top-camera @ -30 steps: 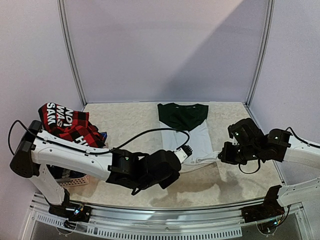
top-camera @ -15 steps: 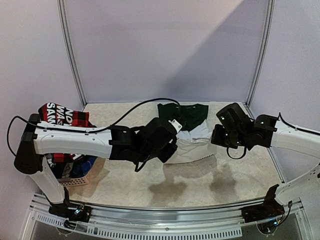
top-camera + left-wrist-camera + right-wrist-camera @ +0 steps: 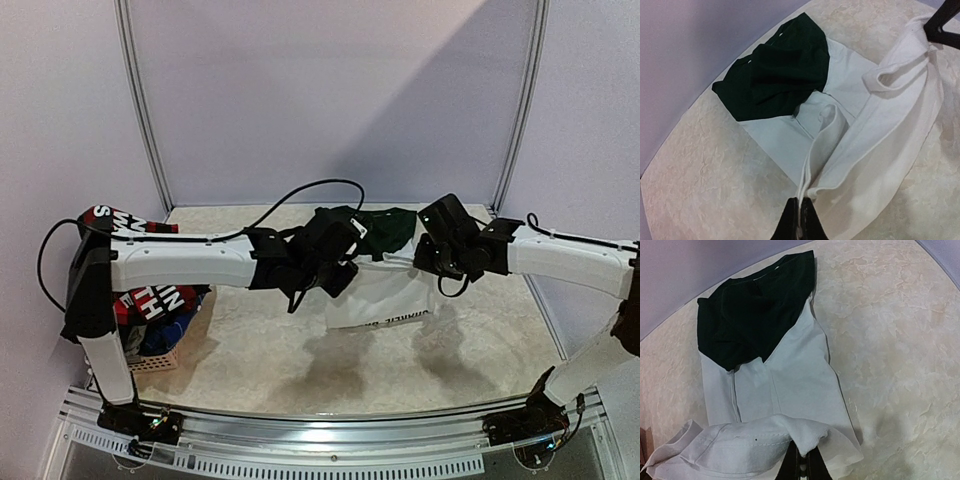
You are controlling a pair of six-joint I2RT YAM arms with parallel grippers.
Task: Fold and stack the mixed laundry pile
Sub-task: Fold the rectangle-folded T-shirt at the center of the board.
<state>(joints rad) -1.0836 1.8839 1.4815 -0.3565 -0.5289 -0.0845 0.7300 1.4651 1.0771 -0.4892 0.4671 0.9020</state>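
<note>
The white-and-dark-green T-shirt (image 3: 385,295) is soft, thin knit. Its dark green yoke and collar lie crumpled at the far end of the bench (image 3: 260,340), which has a cream, mottled, slightly pebbled surface. The white body is lifted off that surface. The left hand (image 3: 801,222) is clenched on one corner of the stitched white hem, and the right hand (image 3: 801,461) is clenched on the other. Between them the hem sags in a loose, doubled fold, and the cloth below hangs as a slack sheet. A line of black print shows near its lower edge in the top view, too small to read.

At the left, behind the left arm, the red-black plaid shirt (image 3: 150,300) is heaped over a small pinkish lattice basket (image 3: 155,358), with a blue piece (image 3: 165,335) tucked in beside it. Its white block capitals are broken up by folds and the arm, so no whole word reads.

A second ago the T-shirt lay flat and both hands were down at its near hem. Half a second ago the hem was just coming up. Now both hands are higher and farther back, close to the green yoke, and the white body hangs folded under them.
</note>
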